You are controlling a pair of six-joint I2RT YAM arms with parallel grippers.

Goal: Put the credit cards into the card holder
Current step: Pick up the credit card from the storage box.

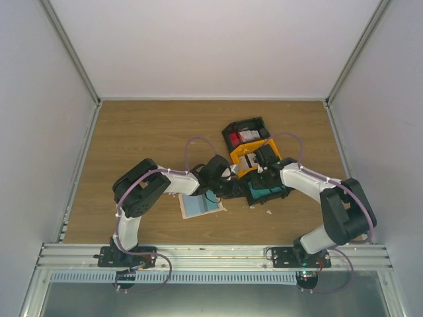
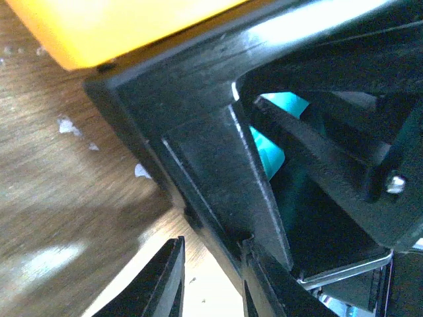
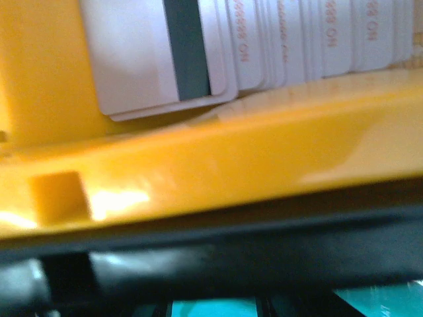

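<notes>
The left pincer (image 2: 211, 264) is hanging low at the outer corner of the near black bin (image 2: 198, 132), its fingers standing apart with nothing showing between them. The teal cards (image 2: 268, 148) are standing on edge just ahead of it, inside that bin's wall. The right pincer (image 1: 263, 170) is hovering right over the near black bin, with the stack of white cards (image 3: 152, 59) sitting just beyond the rim in front of it. Its fingers aren't showing clearly in its own view, but it's partly open. The card holder (image 1: 198, 206) is lying open on the tabletop (image 1: 145, 132), behind and to the left of the left pincer, close to that arm. I'm reading this as the pick step, with a card yet to be drawn. To do it well, the picking pincer should be dropping inside the wall rather than onto it, taking one card by its upper edge and peeling it off the stack, so neighbours aren't dragging along. White scraps (image 2: 66, 125) are littering the wood to the left pincer's left, and they're worth avoiding.
</notes>
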